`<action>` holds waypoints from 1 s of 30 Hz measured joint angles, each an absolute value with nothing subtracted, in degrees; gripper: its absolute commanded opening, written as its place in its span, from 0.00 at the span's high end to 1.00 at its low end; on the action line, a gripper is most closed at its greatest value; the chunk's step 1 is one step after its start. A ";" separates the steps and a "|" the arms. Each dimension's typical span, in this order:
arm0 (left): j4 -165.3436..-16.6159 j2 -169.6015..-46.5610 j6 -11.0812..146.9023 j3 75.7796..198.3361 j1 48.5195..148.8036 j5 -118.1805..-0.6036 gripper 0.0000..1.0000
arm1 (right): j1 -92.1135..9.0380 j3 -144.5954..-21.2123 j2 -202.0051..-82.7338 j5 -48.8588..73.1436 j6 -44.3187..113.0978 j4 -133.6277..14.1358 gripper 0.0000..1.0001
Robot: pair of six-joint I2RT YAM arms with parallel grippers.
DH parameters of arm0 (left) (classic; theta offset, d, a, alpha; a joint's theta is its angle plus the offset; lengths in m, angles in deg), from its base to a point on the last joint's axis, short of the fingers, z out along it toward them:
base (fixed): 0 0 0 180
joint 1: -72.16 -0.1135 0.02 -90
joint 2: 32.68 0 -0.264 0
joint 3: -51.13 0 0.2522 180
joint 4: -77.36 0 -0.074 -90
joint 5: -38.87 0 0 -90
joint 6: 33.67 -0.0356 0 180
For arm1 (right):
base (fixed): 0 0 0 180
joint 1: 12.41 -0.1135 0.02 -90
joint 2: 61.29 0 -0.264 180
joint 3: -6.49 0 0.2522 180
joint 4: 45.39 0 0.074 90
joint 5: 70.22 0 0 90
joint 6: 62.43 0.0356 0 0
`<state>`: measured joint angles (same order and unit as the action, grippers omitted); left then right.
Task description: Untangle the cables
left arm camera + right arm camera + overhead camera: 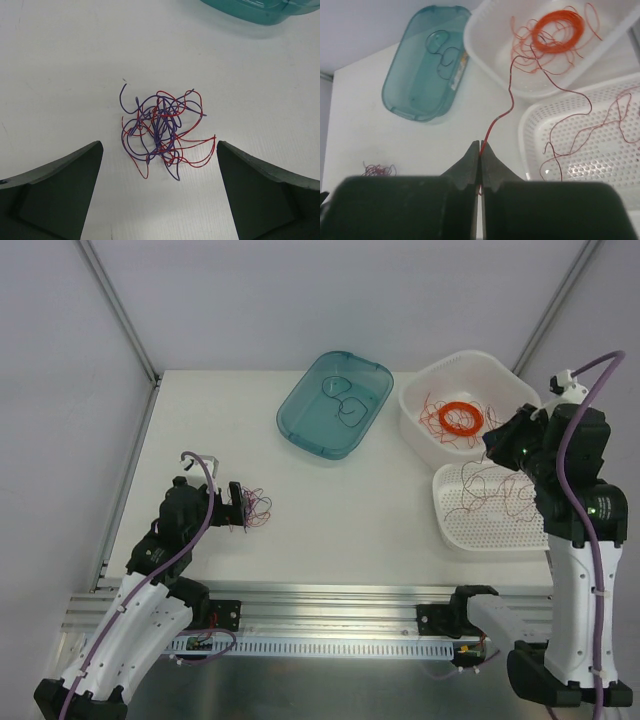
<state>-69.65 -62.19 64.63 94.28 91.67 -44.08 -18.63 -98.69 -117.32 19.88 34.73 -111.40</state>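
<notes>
A small wad of tangled red and dark blue-purple cables [162, 130] lies on the white table, just ahead of my left gripper [160, 195], which is open and empty. The wad also shows in the top view [257, 507] and in the right wrist view [379, 170]. My right gripper [480, 146] is shut on a thin red cable [506, 107], held above the table. That cable hangs down over the white perforated basket, in front of the white tub [492, 55] with loose red wires beside the orange ring coil [557, 29]. In the top view the right gripper [497, 444] hangs over the tub's near edge.
A teal tray [300, 435] with a thin dark wire loop stands at the back centre. A white perforated basket [450, 525] with several loose red wires sits right of centre, in front of the white tub [425, 385]. Metal rail along the near edge.
</notes>
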 measured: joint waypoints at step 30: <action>-69.67 -61.21 64.58 94.28 91.67 -44.06 0.01 | 16.39 -43.65 -123.53 18.05 52.42 -86.50 0.62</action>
<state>-69.67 -61.21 64.58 94.28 91.67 -44.06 16.39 -43.65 -123.53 18.05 52.42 -86.50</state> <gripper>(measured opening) 0.992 0.201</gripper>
